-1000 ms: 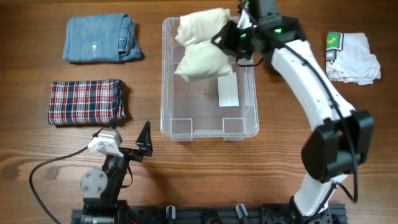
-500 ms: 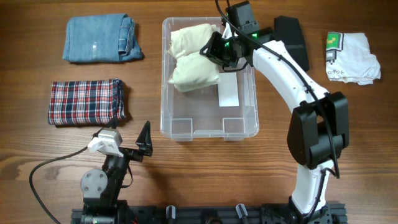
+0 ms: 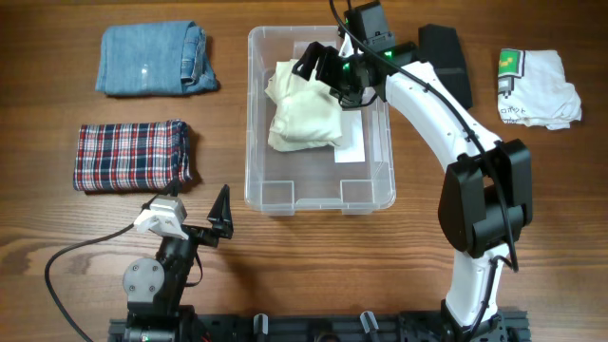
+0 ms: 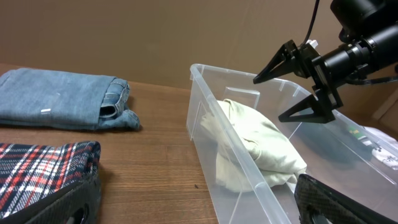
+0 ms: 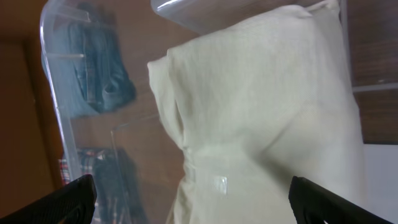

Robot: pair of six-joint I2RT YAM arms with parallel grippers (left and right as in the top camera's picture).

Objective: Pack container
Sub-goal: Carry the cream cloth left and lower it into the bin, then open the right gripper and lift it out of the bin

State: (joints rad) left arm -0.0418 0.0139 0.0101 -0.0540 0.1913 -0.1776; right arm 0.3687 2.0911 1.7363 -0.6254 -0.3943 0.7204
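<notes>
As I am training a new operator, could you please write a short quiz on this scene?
1. True or false: the right gripper is shut on the cream garment.
2. Which lies to the right of the container? A denim jeans; B plaid cloth; C white printed shirt.
3. Fill in: ___ garment lies inside the container.
Key: 1 false; 2 C; 3 one.
</notes>
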